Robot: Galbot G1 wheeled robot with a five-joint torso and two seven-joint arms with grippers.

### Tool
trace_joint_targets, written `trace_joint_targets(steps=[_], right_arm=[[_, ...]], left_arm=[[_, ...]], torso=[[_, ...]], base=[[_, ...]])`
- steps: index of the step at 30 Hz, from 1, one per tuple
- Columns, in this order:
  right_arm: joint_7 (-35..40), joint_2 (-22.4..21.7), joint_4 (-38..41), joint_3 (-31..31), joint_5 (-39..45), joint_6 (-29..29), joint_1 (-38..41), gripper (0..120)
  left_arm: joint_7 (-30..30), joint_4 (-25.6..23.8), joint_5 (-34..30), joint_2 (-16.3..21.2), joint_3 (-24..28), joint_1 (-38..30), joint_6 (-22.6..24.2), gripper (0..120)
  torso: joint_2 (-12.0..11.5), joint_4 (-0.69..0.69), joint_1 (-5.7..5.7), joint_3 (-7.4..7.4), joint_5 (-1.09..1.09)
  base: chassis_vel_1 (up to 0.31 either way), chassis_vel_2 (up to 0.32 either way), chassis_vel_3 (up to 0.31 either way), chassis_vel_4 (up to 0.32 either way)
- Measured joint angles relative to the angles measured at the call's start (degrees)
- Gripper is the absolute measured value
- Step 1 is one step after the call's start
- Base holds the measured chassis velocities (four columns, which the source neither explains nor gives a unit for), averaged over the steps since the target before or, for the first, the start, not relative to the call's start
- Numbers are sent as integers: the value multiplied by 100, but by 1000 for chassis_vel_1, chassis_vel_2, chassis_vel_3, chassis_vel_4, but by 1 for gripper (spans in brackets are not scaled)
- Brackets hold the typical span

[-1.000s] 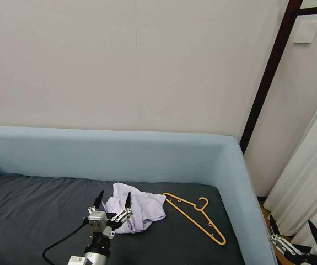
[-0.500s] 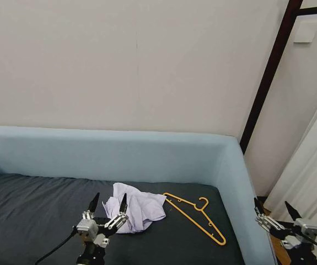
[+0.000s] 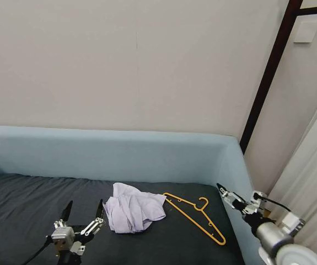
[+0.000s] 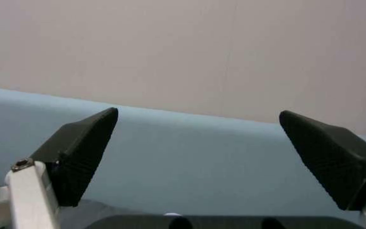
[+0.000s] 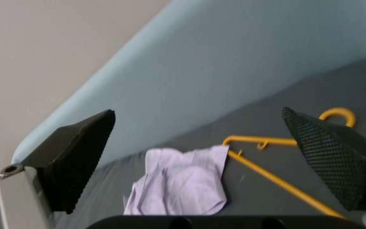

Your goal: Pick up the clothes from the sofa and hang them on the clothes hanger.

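A plain pale wall (image 3: 136, 66) fills the far side of the room, with a dark door frame (image 3: 268, 77) and a white curtain (image 3: 312, 165) at the right. Below it runs a light blue sofa (image 3: 147, 157) with a dark seat (image 3: 26, 204). The crumpled lilac clothes (image 3: 133, 212) lie on the seat right of centre, the orange hanger (image 3: 197, 215) flat just to their right. The left gripper (image 3: 85, 205) hovers just left of the clothes, fingers (image 4: 81, 152) spread wide and empty. The right gripper (image 3: 236, 196) hangs at the sofa's right arm, fingers wide apart and empty.

On the sofa (image 3: 92, 154), clothes (image 3: 132, 213) with hanger (image 3: 194, 218) just to their right
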Motion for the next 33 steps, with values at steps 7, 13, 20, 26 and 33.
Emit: trace_joint_targets(steps=[7,13,20,26,33], right_arm=[[-136,593,-1506,-1101,-738,-146,1102,100],[-396,1119,-2542,-1541,-1151,-92,1696,100],[-432,1612,-3544,-1735,-1204,-300,2377,100],[-443,2311,-4632,-1705,-1353,-489,2968,100],[-549,2883,-5745,-1554,-2058,-647,3272,100]], left_arm=[[34,-51,179,-93,-292,234,-92,100],[186,131,41,-91,-540,340,-288,100],[391,116,-65,-296,-645,329,-532,100],[377,-62,-39,-478,-833,376,-536,100],[366,-206,-42,-483,-1077,486,-661,100]], torso=[[-1,1,1,1,3],[0,0,0,0,2],[0,-1,0,0,0],[0,0,1,0,0],[-1,0,0,0,2]], base=[[0,0,0,0],[0,0,0,0],[0,0,0,0],[0,0,0,0],[0,0,0,0]])
